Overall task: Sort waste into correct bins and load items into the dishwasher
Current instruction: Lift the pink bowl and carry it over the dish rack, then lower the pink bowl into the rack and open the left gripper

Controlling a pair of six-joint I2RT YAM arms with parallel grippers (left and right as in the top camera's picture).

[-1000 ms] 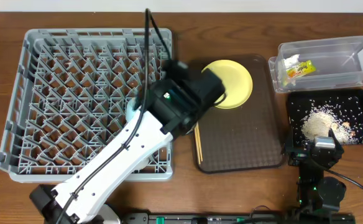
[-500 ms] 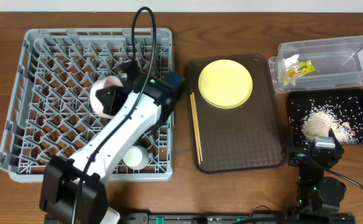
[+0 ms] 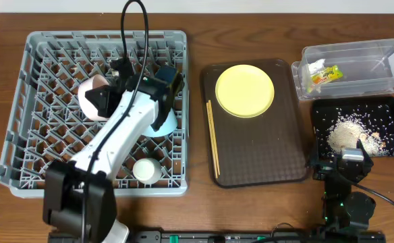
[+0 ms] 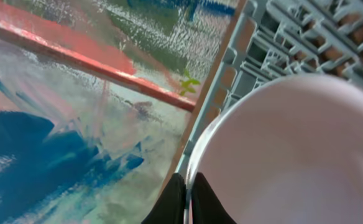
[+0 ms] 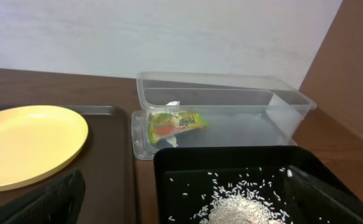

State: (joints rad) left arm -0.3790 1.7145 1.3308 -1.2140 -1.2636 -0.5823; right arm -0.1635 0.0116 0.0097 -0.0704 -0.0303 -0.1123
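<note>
My left gripper (image 3: 108,99) is shut on the rim of the white bowl (image 3: 90,100) and holds it tilted over the back left part of the grey dish rack (image 3: 21,115). In the left wrist view the fingers (image 4: 188,200) pinch the bowl's rim (image 4: 293,149). A light-blue bowl (image 3: 164,122) and a small white cup (image 3: 145,170) sit in the rack. The yellow plate (image 3: 245,90) and chopsticks (image 3: 212,138) lie on the brown tray (image 3: 261,158). My right gripper (image 5: 188,214) is open and empty at the near edge of the black tray (image 5: 188,163).
The clear tub (image 3: 359,64) at the back right holds the green-and-yellow wrapper (image 3: 322,74). The black tray (image 3: 389,111) holds rice grains (image 3: 349,131). The left arm stretches diagonally across the rack's front half.
My left gripper has carried the white bowl leftward from the tray side to over the rack's back left. The light-blue bowl now shows uncovered in the rack. The right arm has not moved.
</note>
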